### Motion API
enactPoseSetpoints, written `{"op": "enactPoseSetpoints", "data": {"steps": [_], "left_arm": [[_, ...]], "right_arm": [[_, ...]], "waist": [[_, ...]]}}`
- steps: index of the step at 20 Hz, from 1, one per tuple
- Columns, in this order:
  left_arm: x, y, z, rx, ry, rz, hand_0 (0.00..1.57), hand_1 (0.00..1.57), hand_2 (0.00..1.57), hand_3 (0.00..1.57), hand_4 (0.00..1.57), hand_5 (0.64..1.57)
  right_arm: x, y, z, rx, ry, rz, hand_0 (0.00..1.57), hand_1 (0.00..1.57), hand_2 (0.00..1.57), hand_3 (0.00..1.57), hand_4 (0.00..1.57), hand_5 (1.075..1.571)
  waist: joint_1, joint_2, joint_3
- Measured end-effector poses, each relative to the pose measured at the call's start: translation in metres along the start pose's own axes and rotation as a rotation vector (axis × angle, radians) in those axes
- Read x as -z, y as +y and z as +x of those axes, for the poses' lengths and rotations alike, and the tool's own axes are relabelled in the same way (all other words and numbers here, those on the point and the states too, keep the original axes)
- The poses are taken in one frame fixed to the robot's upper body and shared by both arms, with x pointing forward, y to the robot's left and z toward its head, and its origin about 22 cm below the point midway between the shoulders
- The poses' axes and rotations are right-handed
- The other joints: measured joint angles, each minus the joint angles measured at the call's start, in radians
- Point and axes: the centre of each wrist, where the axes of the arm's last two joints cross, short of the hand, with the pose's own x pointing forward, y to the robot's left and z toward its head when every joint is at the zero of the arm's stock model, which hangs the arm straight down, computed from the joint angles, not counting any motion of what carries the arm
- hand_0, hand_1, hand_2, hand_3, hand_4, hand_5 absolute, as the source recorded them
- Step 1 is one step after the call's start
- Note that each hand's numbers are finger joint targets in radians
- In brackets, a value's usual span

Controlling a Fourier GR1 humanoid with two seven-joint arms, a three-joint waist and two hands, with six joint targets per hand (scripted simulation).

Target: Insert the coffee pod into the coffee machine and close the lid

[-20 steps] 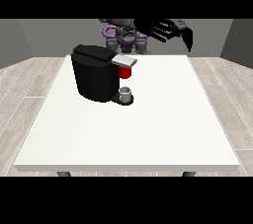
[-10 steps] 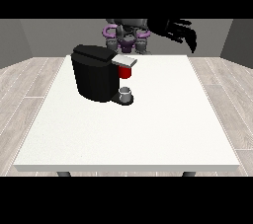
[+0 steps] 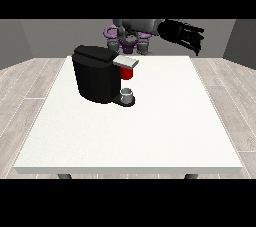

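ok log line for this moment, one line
hand at view's right: raised over table's far edge, holding nothing | machine: lid shut | cup: under spout | table

- Robot (image 3: 131, 35): small at the view's top, mostly grey torso with rounded shell panels.
- Purple accents: curved purple piece at the shoulder on the view's left, more purple low on the trunk.
- Dark grey cylindrical parts at the waist, detail too small to tell.
- Arm at the view's right: grey sleeve section.
- robot hand (image 3: 181, 33) at the view's right: all black, with long slim fingers.
- No markings, screws or cables discernible.
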Motion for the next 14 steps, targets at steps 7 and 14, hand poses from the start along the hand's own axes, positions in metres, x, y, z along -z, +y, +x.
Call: {"op": "enactPoseSetpoints", "data": {"steps": [7, 14], "left_arm": [[0.006, -0.005, 0.005, -0.002, -0.005, -0.019, 0.0, 0.0, 0.0, 0.0, 0.26, 1.571], [-0.019, -0.006, -0.023, -0.037, 0.105, 0.021, 0.0, 0.0, 0.0, 0.0, 0.27, 1.571]], "right_arm": [[-0.002, 0.013, -0.006, 0.036, -0.044, 0.026, 0.0, 0.0, 0.0, 0.0, 0.0, 1.571], [-0.031, 0.057, -0.052, 0.126, -0.076, 0.138, 0.0, 0.0, 0.0, 0.0, 0.26, 1.571]], "waist": [[-0.012, 0.0, 0.0002], [-0.089, -0.118, 0.0002]]}}
